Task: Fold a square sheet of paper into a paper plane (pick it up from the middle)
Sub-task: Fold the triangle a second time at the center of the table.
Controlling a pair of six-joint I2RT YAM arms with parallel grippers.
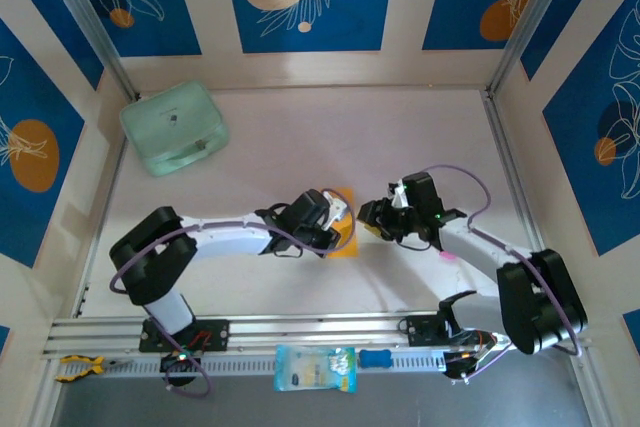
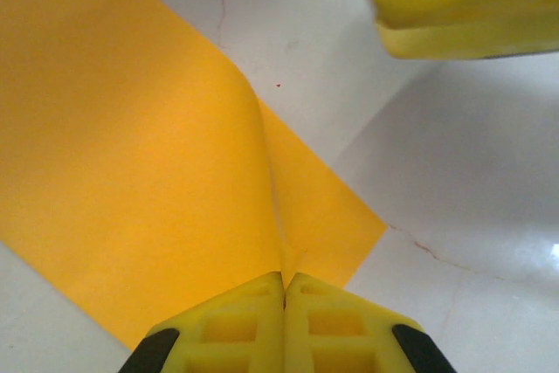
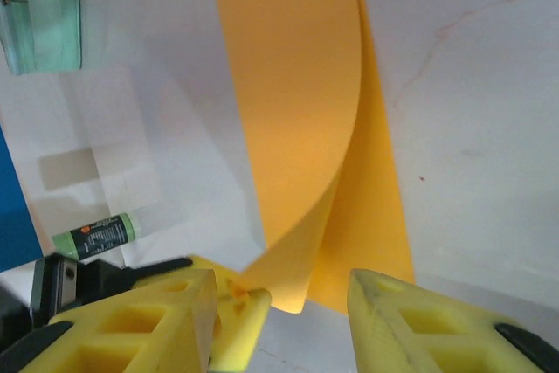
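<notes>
Left wrist view: the square sheet of paper (image 2: 131,146) is orange-yellow. It is bent over on itself on the white table (image 2: 454,216), and the edge of the curled part runs toward my left gripper (image 2: 284,287). This gripper is closed on the sheet, with its two yellow fingers pressed together on the near end of that edge.

In the top view the sheet (image 1: 345,232) is in the middle of the table (image 1: 300,137), between my two grippers, and the left gripper (image 1: 337,215) partly covers it.

In the right wrist view one part of the sheet (image 3: 297,111) is lifted and curls over the flat part. My right gripper (image 3: 281,293) is open, with one finger on each side of the low curled edge, and it holds nothing.

I see three risks:

- **Slipping or tearing:** The left pinch holds only a small bit of thin paper, so a pull to the side could slide the sheet out or tear it there.
- **Crooked crease:** If the right jaws close while the flap is rounded and not lined up, I think the crease will come out crooked, and a paper plane needs a straight one.
- **Contact between grippers:** My two grippers are very near each other, so a small error could make the fingers touch and drag the sheet.

The mint-green case (image 1: 175,127) is well apart at the far left, and I do not expect trouble from it.
</notes>
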